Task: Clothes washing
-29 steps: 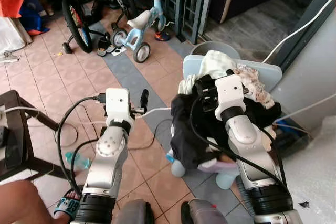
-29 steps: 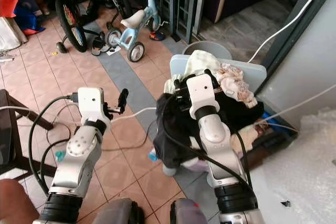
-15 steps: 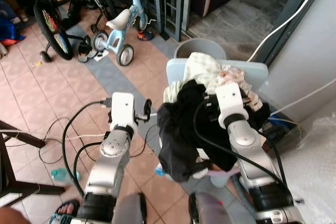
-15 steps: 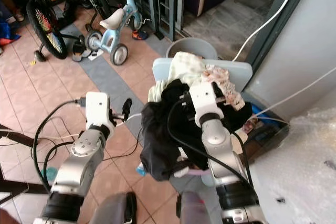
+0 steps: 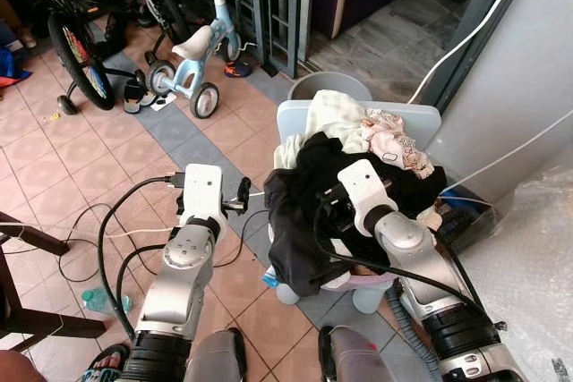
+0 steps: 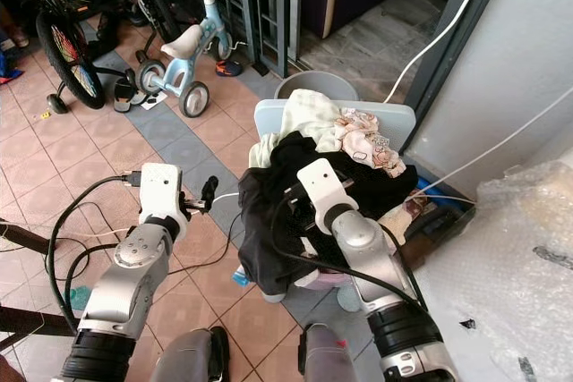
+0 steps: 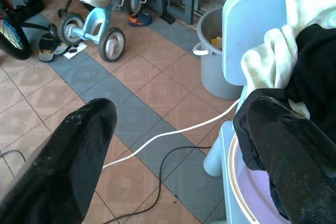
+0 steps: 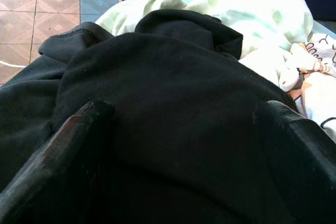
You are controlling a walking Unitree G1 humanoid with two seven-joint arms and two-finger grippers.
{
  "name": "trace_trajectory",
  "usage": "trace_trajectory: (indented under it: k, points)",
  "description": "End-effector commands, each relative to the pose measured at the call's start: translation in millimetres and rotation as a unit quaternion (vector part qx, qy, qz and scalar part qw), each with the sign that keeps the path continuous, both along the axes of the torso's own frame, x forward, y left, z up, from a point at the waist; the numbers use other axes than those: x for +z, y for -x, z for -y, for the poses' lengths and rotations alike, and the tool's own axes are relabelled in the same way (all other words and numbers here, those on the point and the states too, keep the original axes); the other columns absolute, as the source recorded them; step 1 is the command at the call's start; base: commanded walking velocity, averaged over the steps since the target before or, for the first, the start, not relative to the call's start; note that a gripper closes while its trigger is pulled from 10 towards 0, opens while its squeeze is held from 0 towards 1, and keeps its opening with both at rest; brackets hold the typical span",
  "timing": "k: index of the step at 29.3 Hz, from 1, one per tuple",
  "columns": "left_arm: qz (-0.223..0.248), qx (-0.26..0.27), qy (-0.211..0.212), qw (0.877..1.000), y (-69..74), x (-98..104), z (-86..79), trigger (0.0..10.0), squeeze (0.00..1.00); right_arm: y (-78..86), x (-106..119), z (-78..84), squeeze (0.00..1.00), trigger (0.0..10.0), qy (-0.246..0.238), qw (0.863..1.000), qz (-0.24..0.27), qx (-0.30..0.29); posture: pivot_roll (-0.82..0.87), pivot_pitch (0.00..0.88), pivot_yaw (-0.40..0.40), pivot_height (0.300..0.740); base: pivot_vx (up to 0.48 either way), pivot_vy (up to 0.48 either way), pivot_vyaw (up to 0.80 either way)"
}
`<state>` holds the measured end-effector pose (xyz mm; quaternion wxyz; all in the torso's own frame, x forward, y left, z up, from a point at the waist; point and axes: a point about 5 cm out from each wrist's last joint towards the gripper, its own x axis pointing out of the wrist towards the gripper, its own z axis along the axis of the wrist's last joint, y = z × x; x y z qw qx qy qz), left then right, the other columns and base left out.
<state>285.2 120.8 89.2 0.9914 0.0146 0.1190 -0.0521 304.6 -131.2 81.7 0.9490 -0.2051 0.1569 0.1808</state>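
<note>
R gripper [image 8: 173, 145] lowered onto black garment [image 8: 157, 77]

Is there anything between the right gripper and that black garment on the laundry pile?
Nothing visible. The right gripper is open, its fingers set either side of the black garment, right against the cloth. The left gripper hangs open beside the pile.

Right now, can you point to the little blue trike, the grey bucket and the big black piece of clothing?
little blue trike [image 5: 199, 51], left eye view, on its white seat.
grey bucket [image 7: 211, 59], left wrist view, on its outer wall.
black clothing [image 8: 157, 98], right wrist view, on the middle of the dark cloth.
</note>
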Motion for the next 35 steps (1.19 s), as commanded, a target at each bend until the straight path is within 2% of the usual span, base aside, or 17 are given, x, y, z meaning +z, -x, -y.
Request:
trace_trajectory:
  k: [1, 4, 7, 8, 10, 13, 15, 20, 25, 31, 35]
  points:
    - [0.005, -0.002, -0.002, 1.0, 0.5, 4, 0.7, 10.0, 0.0, 1.3, -8, 4.3, 0.0, 0.0, 0.008, 1.0, -0.02, -0.016, -0.01, 0.166, 0.029, 0.74, 0.0, 0.0, 0.0]
    - [0.005, 0.003, -0.007, 1.0, 1.4, 3, -3.6, 10.0, 0.0, 1.3, -8, 4.3, 0.0, 0.0, 0.011, 0.999, -0.024, -0.03, -0.02, 0.158, 0.033, 0.74, 0.0, 0.0, 0.0]
    - [-0.007, -0.005, 0.011, 1.0, 1.2, 5, 0.9, 10.0, 0.0, 2.8, -9, 8.7, 0.0, 0.0, -0.018, 0.998, -0.04, -0.05, 0.01, 0.149, 0.034, 0.74, 0.0, 0.0, 0.0]
    - [0.002, -0.005, 0.016, 1.0, 0.2, 11, 3.3, 10.0, 0.0, 4.6, -15, 11.7, 0.0, 0.0, -0.021, 0.997, -0.052, -0.058, 0.01, 0.138, 0.017, 0.74, 0.0, 0.0, 0.0]
    - [0.025, -0.01, -0.004, 1.0, -1.4, 17, 1.5, 10.0, 0.0, 4.2, -17, 12.3, 0.0, 0.0, -0.023, 0.995, -0.06, -0.072, 0.0, 0.14, 0.003, 0.74, 0.0, 0.0, 0.0]
    - [0.015, 0.013, -0.007, 1.0, -2.5, 10, -4.4, 10.0, 0.0, 1.3, -10, 6.5, 0.0, 0.0, -0.029, 0.997, -0.051, -0.058, 0.01, 0.14, -0.005, 0.74, 0.0, 0.0, 0.0]
    - [0.014, 0.02, -0.001, 1.0, -2.8, 12, -5.6, 10.0, 0.0, -0.1, -8, 6.4, 0.0, 0.0, -0.031, 0.997, -0.05, -0.055, 0.01, 0.132, 0.004, 0.74, 0.0, 0.0, 0.0]
    - [0.019, 0.0, -0.012, 1.0, -3.2, 15, -4.6, 10.0, 0.0, -7.2, -5, 11.7, 0.0, 0.0, -0.041, 0.995, -0.044, -0.08, 0.02, 0.125, -0.004, 0.74, 0.0, 0.0, 0.0]
    - [0.019, 0.015, -0.008, 1.0, -5.1, 16, -9.1, 10.0, 0.0, -8.9, 1, 9.3, 0.0, 0.0, -0.039, 0.996, -0.036, -0.068, 0.0, 0.13, -0.006, 0.74, 0.0, 0.0, 0.0]
    - [0.01, 0.011, -0.017, 1.0, -4.8, 5, -8.3, 10.0, 0.0, -1.4, -6, 11.0, 0.0, 0.0, -0.032, 0.996, -0.042, -0.072, -0.03, 0.098, 0.013, 0.74, 0.0, 0.0, 0.0]
    - [0.013, -0.004, -0.019, 1.0, -9.3, 8, -1.7, 10.0, 0.0, 4.6, -11, 12.7, 0.0, 0.0, -0.029, 0.996, -0.051, -0.071, -0.02, 0.112, 0.014, 0.74, 0.0, 0.0, 0.0]
